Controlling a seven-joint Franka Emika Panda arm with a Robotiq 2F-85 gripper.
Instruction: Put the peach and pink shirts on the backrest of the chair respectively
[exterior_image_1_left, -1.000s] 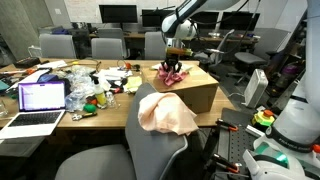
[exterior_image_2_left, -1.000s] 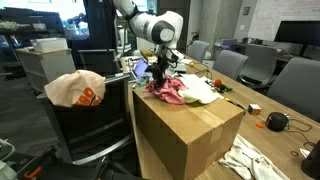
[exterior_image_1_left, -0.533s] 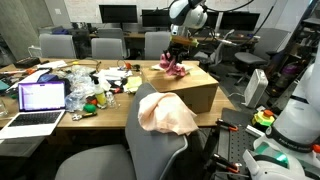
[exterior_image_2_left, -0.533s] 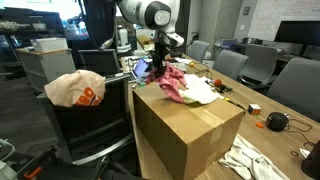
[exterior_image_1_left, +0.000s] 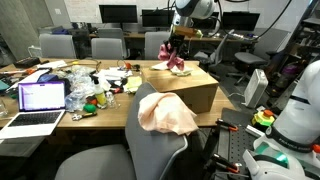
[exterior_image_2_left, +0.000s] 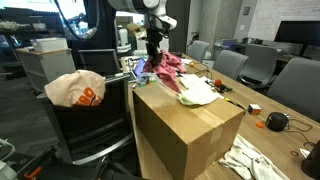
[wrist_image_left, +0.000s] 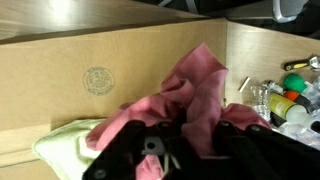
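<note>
Cloth is bunched in the gripper (exterior_image_1_left: 177, 50): we see the jaws clenched tight on the pink shirt (exterior_image_2_left: 165, 70). In both exterior views the shirt hangs from the gripper over the box (exterior_image_2_left: 185, 130). Its lowest folds come close to the box top, and we cannot tell whether they touch it. In the wrist view the pink fabric spreads out from between the dark fingers, with the brown box top and a round stamp (wrist_image_left: 98, 80) behind it.

A pale cloth (exterior_image_2_left: 198, 92) lies on the box top just beside the pink shirt. In the wrist view we see its edge under the pink folds.

The peach shirt (exterior_image_1_left: 165, 113) is draped over the top of the backrest (exterior_image_1_left: 155, 150), well apart from the gripper and the box. On the table (exterior_image_1_left: 15, 135) behind the backrest we see an open laptop (exterior_image_1_left: 40, 97) beside a heap of small clutter.
</note>
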